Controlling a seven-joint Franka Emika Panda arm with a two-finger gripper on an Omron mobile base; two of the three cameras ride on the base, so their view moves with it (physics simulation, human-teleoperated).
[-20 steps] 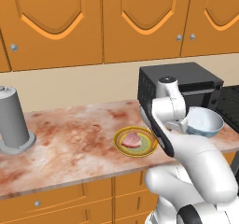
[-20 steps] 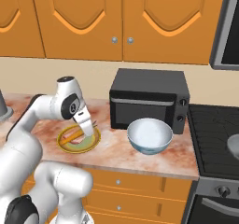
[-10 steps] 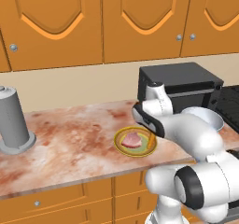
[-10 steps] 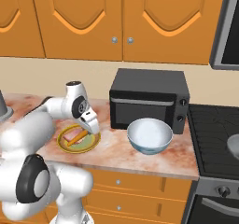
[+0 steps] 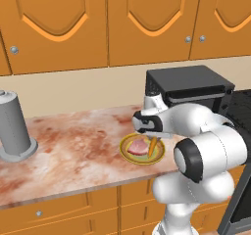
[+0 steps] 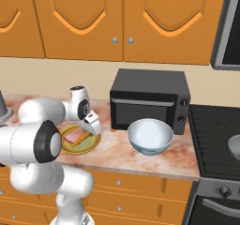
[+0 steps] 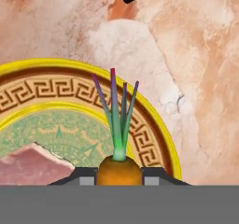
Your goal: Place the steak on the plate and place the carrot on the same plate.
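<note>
Steak on plate [image 5: 128, 155], carrot still in gripper over plate

Left of the plate [image 5: 126, 155] the surface [image 5: 73, 146] lies bare as far as the grey canister [image 5: 14, 129], while on the other side the black microwave [image 6: 150, 100] and the white-and-blue bowl [image 6: 151, 137] crowd the way, wall cabinets [image 5: 117, 18] overhead.
</note>
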